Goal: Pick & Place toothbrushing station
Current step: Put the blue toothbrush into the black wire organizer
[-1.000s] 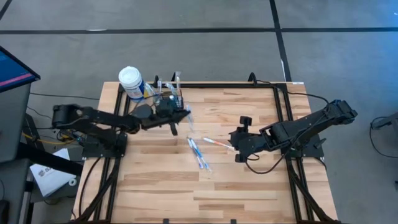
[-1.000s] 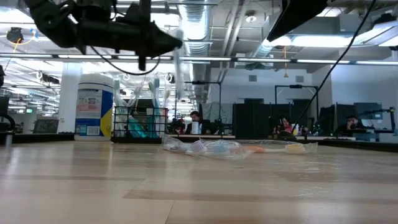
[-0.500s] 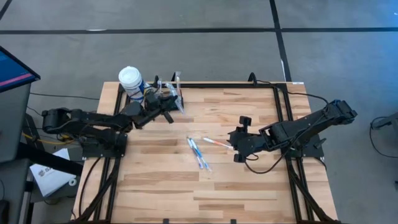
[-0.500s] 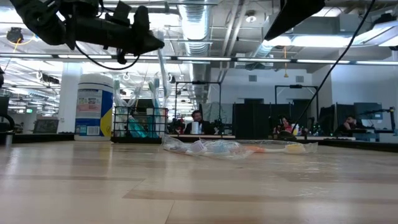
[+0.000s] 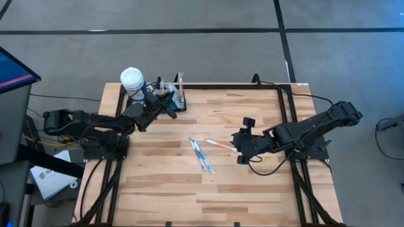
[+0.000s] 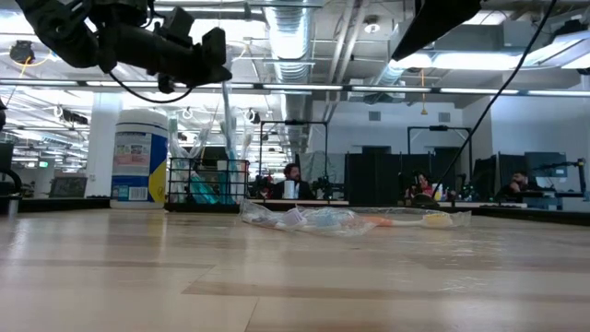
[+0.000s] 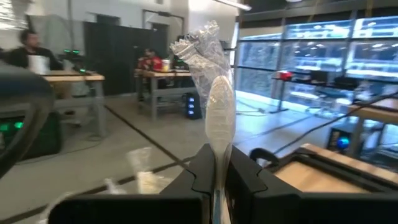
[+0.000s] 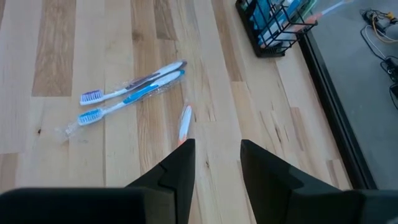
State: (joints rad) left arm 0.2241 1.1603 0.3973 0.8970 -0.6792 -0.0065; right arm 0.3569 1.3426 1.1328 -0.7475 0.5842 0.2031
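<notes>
A: From above, where is the caddy?

B: The black wire-mesh caddy (image 5: pixel 178 101) stands at the far left edge of the tabletop (image 5: pixel 252 183), just beside a white-capped bottle (image 5: pixel 132 80). The left pincer (image 5: pixel 169 105) hangs touching or just over its near-left side, clenched on a plastic-wrapped toothbrush (image 5: pixel 173 101).

A: And the right one?

B: The right pincer (image 5: pixel 238 150) sits right of centre, well apart from the caddy, with an orange-handled toothbrush (image 5: pixel 220 145) just to its left. Two blue toothbrushes (image 5: pixel 201 155) lie left of that.

A: At table height, any writing?

B: The bottle (image 6: pixel 139 158) has a blue label (image 6: pixel 132 168), but its print is too small to read. The caddy (image 6: pixel 207 184) is just right of it, brushes standing inside. The left pincer (image 6: pixel 221 66) is above the caddy, and the wrapped toothbrush (image 6: pixel 230 120) hangs down from it toward the caddy's top.

A: Left wrist camera?

B: Its fingers (image 7: pixel 247 176) pinch the wrapped toothbrush (image 7: pixel 219 118), crinkled plastic rising past them. I cannot make out the caddy there.

A: Right wrist?

B: The fingers (image 8: pixel 261 165) stand apart, released, holding nothing. The orange-handled toothbrush (image 8: pixel 185 123) lies just ahead of them, the blue toothbrushes (image 8: pixel 127 93) beyond, and the caddy (image 8: pixel 278 25) far off at the table's edge.
</notes>
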